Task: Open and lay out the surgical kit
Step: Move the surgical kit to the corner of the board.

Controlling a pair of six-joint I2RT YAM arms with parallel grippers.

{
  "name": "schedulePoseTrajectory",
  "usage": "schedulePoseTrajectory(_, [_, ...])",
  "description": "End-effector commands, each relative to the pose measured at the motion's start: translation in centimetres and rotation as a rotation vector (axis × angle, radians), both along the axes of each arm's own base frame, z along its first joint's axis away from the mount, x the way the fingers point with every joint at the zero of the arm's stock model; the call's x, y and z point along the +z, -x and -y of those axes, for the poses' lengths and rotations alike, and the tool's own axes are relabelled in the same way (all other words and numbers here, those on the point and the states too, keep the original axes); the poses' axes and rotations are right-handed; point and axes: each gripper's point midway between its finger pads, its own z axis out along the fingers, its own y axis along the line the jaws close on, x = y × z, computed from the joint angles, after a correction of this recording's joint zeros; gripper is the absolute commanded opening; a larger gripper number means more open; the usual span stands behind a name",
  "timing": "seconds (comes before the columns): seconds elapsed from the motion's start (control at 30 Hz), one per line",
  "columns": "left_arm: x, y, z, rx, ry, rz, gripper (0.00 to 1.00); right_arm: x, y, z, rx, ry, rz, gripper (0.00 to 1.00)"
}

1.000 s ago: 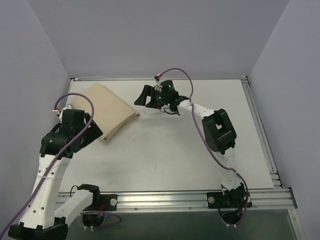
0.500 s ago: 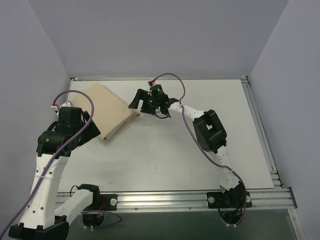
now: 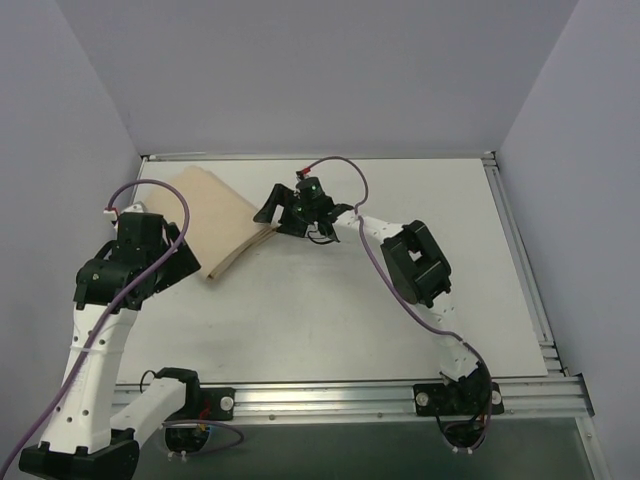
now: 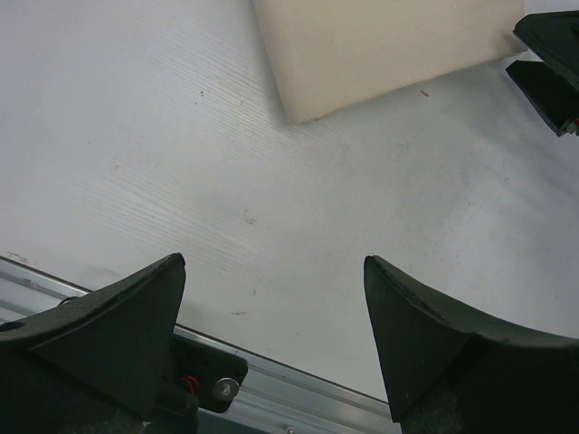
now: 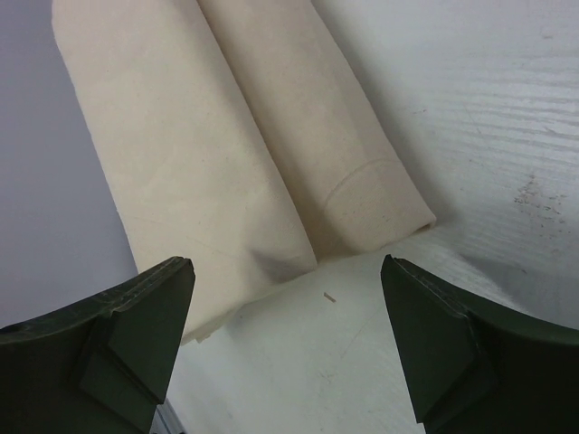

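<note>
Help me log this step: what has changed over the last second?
The right gripper moved slightly left and down to the right corner of the folded beige cloth wrap, jaws open, gripping nothing. The left gripper, also open, barely shifted; the wrap lies folded where it was.

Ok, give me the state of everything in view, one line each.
Large beige cloth wrap: folded shut, flat on the white table.
Left pincer: open, empty, short of the wrap's corner.
Right pincer: open, empty, over the wrap's edge.
</note>
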Motion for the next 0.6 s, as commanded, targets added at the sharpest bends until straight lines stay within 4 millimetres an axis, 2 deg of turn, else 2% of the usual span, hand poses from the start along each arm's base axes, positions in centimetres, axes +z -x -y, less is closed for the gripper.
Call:
schedulePoseTrajectory(0.0, [1.9,-0.3,-0.2,-0.010,-0.011,0.050,0.89,1.5,-1.5,-1.4,-0.016,-0.069,0.047,0.87])
schedulePoseTrajectory(0.03, [2.0,-0.3,-0.3,-0.015,-0.017,0.048,0.88,0.8,-1.5,-1.5,-0.014,-0.069,0.033,0.86])
schedulePoseTrajectory(0.1, [2.2,-0.2,-0.6,-0.013,-0.033,0.047,0.88,1.1,-1.9,-1.9,-0.016,-0.094,0.024,0.83])
schedulePoseTrajectory(0.23, [2.4,0.0,-0.4,-0.020,-0.026,0.044,0.86,0.3,-1.9,-2.2,-0.025,-0.106,0.004,0.82])
schedulePoseTrajectory(0.47, [2.4,-0.2,-0.2,-0.024,-0.018,0.040,0.84,0.7,-2.2,-2.4,-0.022,-0.122,0.015,0.81])
schedulePoseTrajectory(0.53, [2.1,-0.4,-0.1,-0.025,-0.017,0.035,0.84,0.4,-2.3,-2.5,-0.019,-0.123,0.015,0.77])
schedulePoseTrajectory(0.57, [1.8,-0.3,-0.1,-0.026,-0.020,0.026,0.84,0.6,-2.6,-2.6,-0.018,-0.127,0.021,0.69])
